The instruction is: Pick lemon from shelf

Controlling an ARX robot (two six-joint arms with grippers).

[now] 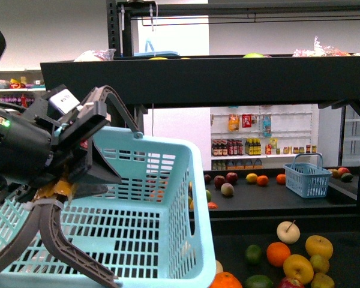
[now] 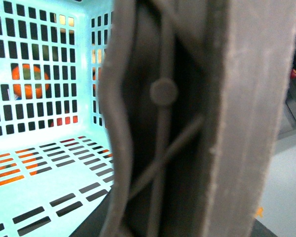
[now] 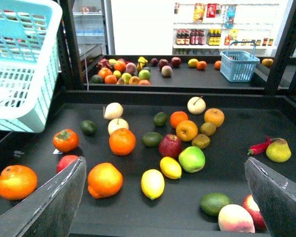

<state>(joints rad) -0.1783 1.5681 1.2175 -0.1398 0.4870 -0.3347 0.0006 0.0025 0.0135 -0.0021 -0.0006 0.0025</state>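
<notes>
Two lemons lie on the black shelf tray [image 3: 227, 182] in the right wrist view: one [image 3: 152, 183] nearer, one [image 3: 170, 167] just beyond it beside a green apple [image 3: 191, 159]. My right gripper [image 3: 165, 197] is open above the tray's front, its fingers [image 3: 54, 200] wide apart, the nearer lemon between them and a little ahead. My left gripper [image 1: 78, 153] is shut on the grey basket handle [image 1: 117, 99] and holds the light-blue basket [image 1: 144, 210] up at the left. The handle [image 2: 187, 123] fills the left wrist view.
Oranges [image 3: 105, 179], a red apple [image 3: 170, 145], an avocado [image 3: 215, 203], a peach [image 3: 236, 218], a pear [image 3: 278, 150] and a chilli [image 3: 259, 147] lie scattered on the tray. A further tray holds more fruit and a small blue basket [image 3: 239, 64]. An upper shelf [image 1: 228, 78] overhangs.
</notes>
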